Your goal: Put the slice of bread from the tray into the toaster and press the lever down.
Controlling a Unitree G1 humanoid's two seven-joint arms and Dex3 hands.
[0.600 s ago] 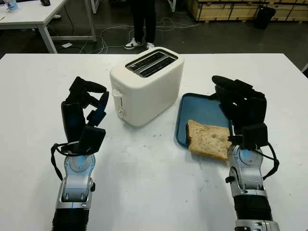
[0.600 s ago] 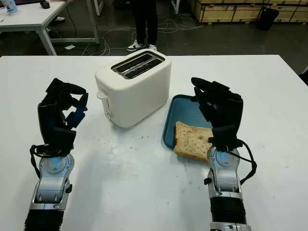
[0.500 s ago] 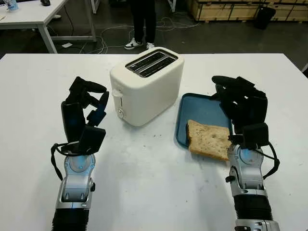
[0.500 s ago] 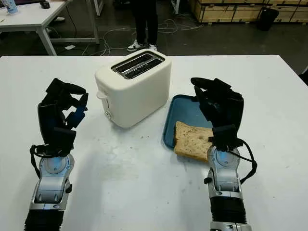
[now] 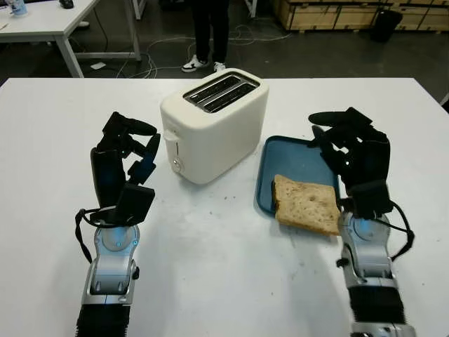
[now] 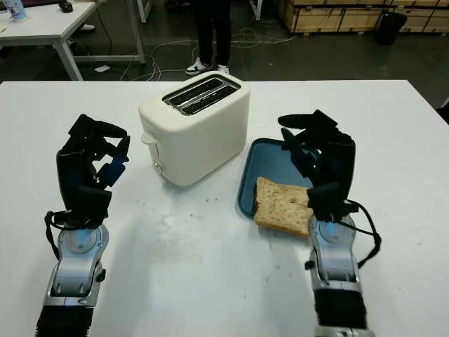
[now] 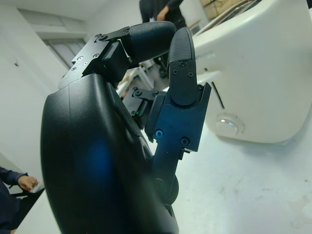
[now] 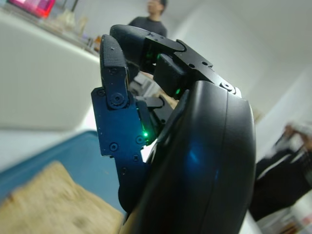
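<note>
Right hand [image 5: 354,158]: fingers [image 8: 114,63] curled inward, clamped on nothing, held above the right side of the blue tray [image 5: 295,160], just beyond and to the right of the bread. The hand does not touch the tray rim. Forearm runs down to the bottom right edge.

Left hand [image 5: 121,165]: fingers [image 7: 180,58] curled together, holding nothing, raised upright over the white surface [image 5: 210,267], to the left of the toaster and apart from it. Fingertips point toward the toaster's lever side.

Slice of bread [image 5: 306,205]: brown, seeded, lying flat on the near end of the tray, its near edge hanging over the tray's front rim onto the surface. Not gripped by either hand.

Toaster [image 5: 216,125]: cream white, two-slot, standing at an angle on the surface just left of the tray, slots open on top. Lever [image 5: 169,136] on the end facing the left hand sits high on its track; a round knob [image 5: 175,165] lies below it.

Beyond the surface: dark floor with loose cables, a person's legs [image 5: 209,31] standing behind the toaster, another white table [image 5: 49,21] at far left, wooden crates [image 5: 330,12] at far right.
</note>
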